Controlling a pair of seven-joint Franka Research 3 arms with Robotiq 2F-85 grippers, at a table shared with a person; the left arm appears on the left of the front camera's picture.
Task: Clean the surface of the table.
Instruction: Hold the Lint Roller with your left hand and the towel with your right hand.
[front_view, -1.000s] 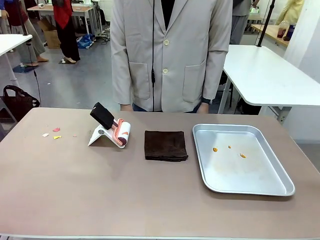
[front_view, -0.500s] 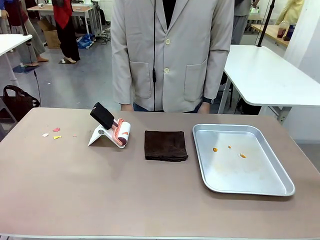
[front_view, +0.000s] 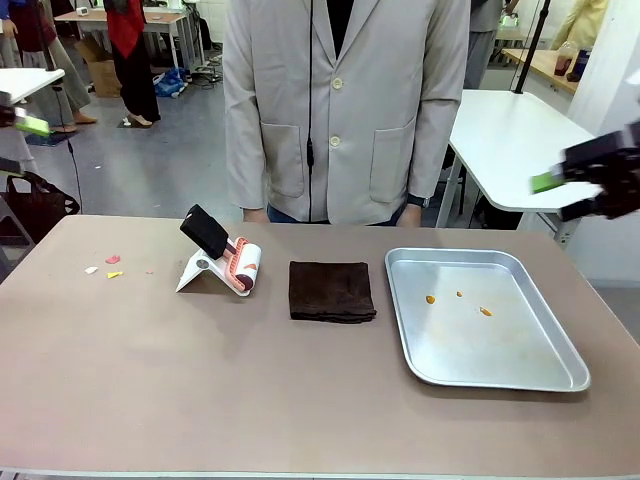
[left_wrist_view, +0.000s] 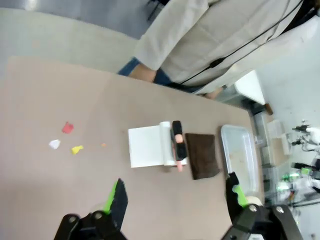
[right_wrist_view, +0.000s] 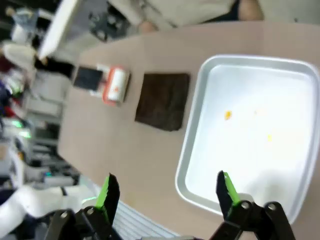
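- Bench (front_view: 300, 400) spans the front view, with a dark cloth (front_view: 332, 290) at its middle and bare top from the cloth to the near edge.
- Left of the cloth: lint roller (front_view: 222, 262), then scraps (front_view: 105, 266) toward the edge.
- Right of the cloth: metal tray (front_view: 560, 378), apart from it.
- Spread wide and empty above the bench: left pincer (left_wrist_view: 174, 186), right pincer (right_wrist_view: 166, 181).

The left hand (left_wrist_view: 174, 192) and the right hand (right_wrist_view: 167, 186) are identical: two black fingers (left_wrist_view: 120, 201), each faced with a bright green pad (left_wrist_view: 110, 196), hinged on black links (left_wrist_view: 85, 229) with round pivot pins (left_wrist_view: 71, 219). The person (front_view: 345, 100) wears a pale grey-beige coat (front_view: 270, 90) with lapels (front_view: 366, 30), two light buttons (front_view: 334, 84) and two patch pockets (front_view: 280, 160). A thin black cable (front_view: 311, 80) runs down the coat front, a black top (front_view: 338, 18) shows at the coat's neck, and blue trousers (front_view: 280, 215) below its hem.
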